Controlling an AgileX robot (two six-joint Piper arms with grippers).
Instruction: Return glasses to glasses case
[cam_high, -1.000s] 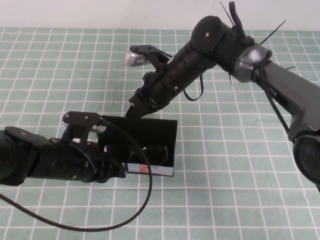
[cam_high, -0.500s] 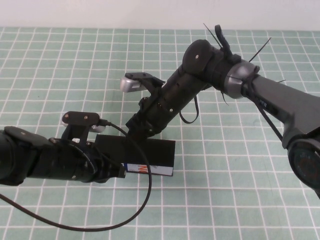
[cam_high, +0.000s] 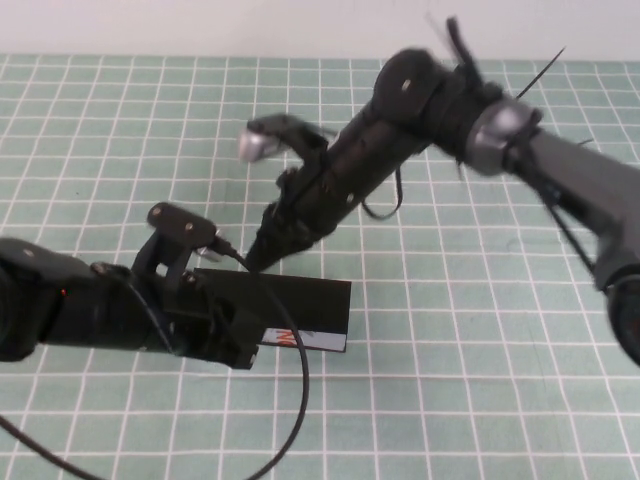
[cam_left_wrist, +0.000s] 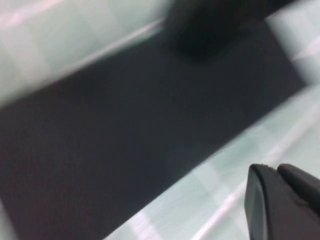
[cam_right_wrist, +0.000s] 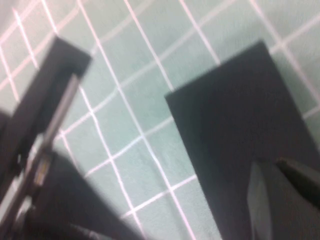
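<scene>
The glasses case (cam_high: 305, 301) lies closed on the green checked cloth, its black lid flat and its white printed front side (cam_high: 300, 340) facing me. The glasses are hidden. My right gripper (cam_high: 259, 262) is shut, its tip just above the case's back left edge; in the right wrist view its fingers (cam_right_wrist: 280, 195) hover over the black lid (cam_right_wrist: 240, 115). My left gripper (cam_left_wrist: 276, 196) is shut with nothing in it, beside the lid (cam_left_wrist: 125, 140). In the high view the left arm's end (cam_high: 235, 340) covers the case's front left corner.
The left arm's camera bracket (cam_high: 182, 225) and its cable (cam_high: 292, 400) sit close to the case's left end. The bracket (cam_right_wrist: 45, 125) also shows in the right wrist view. Green checked cloth (cam_high: 480, 380) covers the whole table.
The case's lid, open a second ago with the glasses showing inside, has come down flat. The right gripper has drawn back a little from the lid. The left arm has shifted slightly right.
</scene>
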